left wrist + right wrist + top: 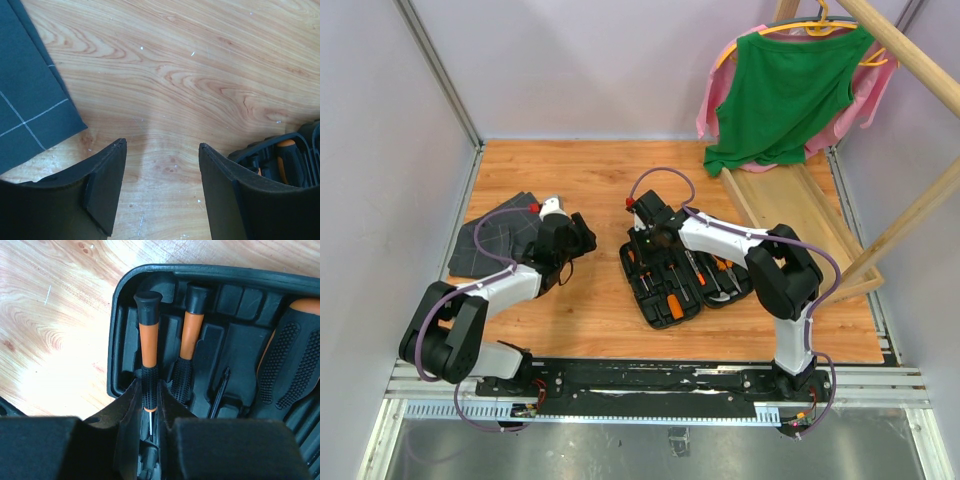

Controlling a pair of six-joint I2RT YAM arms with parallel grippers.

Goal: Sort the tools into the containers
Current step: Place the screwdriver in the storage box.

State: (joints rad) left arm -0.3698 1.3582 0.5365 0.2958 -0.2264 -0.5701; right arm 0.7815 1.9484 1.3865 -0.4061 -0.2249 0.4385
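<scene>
Your right gripper (150,397) pinches a slim orange-and-black screwdriver (149,340), black cap pointing away, lying lengthwise in the tool case (116,340); left gripper (162,150) spread.

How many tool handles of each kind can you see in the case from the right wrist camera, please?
Slim orange-and-black screwdrivers: 2, one held in the right gripper
Thick black-and-orange handle: 1
Total in the black case: 3
</scene>
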